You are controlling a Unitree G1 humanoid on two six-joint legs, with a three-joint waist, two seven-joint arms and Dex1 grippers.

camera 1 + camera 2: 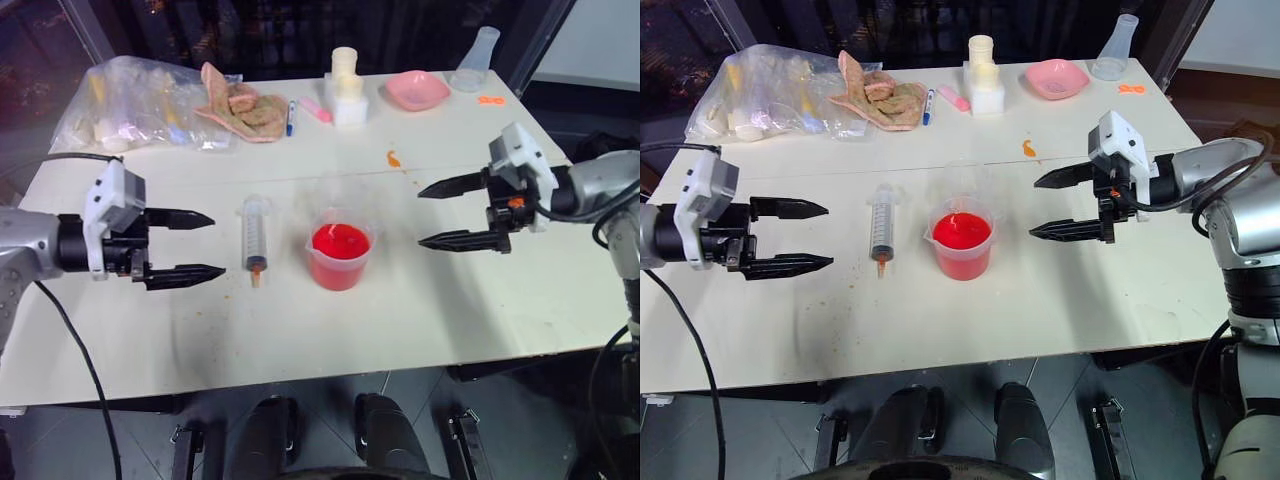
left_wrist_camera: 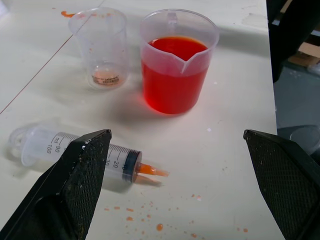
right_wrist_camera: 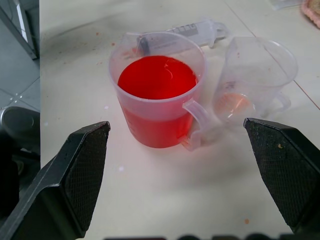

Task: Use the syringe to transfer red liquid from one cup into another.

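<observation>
Left eye view: we see the syringe (image 1: 255,237) lying flat on the bench (image 1: 450,310) at centre frame, orange tip toward the bottom edge and plunger toward the top, touched by nothing. Just right of it stands the beaker (image 1: 340,256), well filled with red liquid (image 1: 340,241). The empty cup (image 1: 340,192) stands directly above the beaker in the frame, faint in outline; the left wrist view shows it close beside the beaker with only an orange trace in its bottom.

Our left tool (image 1: 180,247) hangs at centre left, fingers spread wide and pointing toward the syringe, holding nothing. Our right tool (image 1: 445,213) hangs at centre right, fingers likewise spread, pointing toward the beaker and empty. We judge that both tools flank the work symmetrically because the transfer has not begun: each waits open on its own side, the left nearest the syringe it would pick up, the right nearest the cups.

The syringe, beaker and cup sit grouped together mid-bench, we reckon so that drawing and emptying need only short moves. Orange specks on the bench near the syringe tip, in the left wrist view, suggest drips there.

Along the top of the frame, well apart from the work, lie a plastic bag (image 1: 140,100), a pink dish (image 1: 417,90) and a flask (image 1: 476,59).
</observation>
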